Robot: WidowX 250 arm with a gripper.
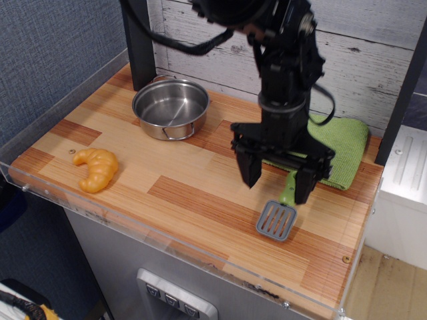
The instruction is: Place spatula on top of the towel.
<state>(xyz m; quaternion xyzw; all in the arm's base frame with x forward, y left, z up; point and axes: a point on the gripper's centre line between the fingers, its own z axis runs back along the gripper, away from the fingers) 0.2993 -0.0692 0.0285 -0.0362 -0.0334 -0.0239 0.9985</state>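
The spatula lies flat on the wooden tabletop at the front right; its grey slotted blade [276, 221] faces the front and part of its lime-green handle [287, 189] shows between the fingers. The green towel [337, 153] lies folded behind it at the back right, partly hidden by the arm. My black gripper [278, 183] is open and empty, hanging just above the spatula's handle, with one finger [251, 170] to its left and one finger [303, 186] at its right.
A steel pot [170, 109] stands at the back left. An orange toy croissant [97, 168] lies at the front left. A clear acrylic rim [167, 248] runs along the table's front edge. A dark post [139, 41] and a plank wall stand behind.
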